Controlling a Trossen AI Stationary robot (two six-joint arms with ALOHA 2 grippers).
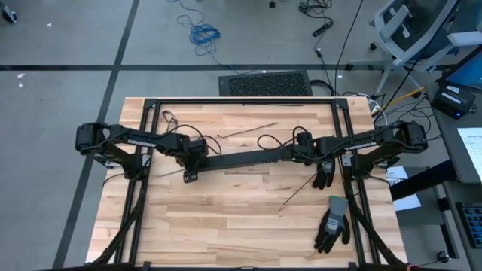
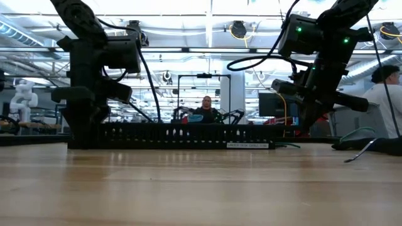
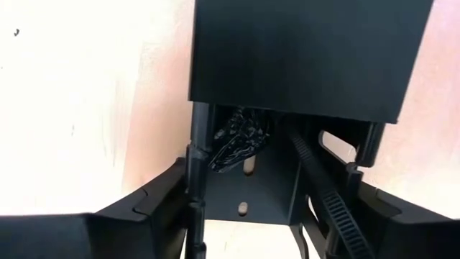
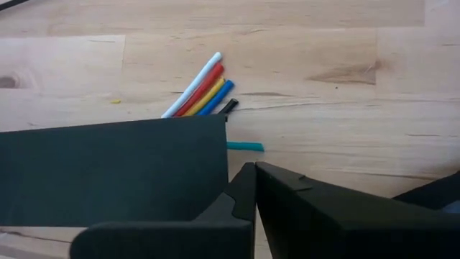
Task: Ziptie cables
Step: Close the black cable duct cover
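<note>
Cables (image 4: 198,92) poke out, white, red, yellow and blue, from under the end of a long black cable tray (image 1: 248,159) lying across the middle of the table (image 1: 226,226), between the two arms. The left gripper (image 3: 251,230) sits at the tray's other end with its fingers spread around it, a toothed black zip-tie (image 3: 327,194) running between them; the right gripper (image 4: 251,191) is pressed together, empty, beside the wire ends. If the left fingers close off-centre, the tie may slip or the tray skid, dragging the wires.
</note>
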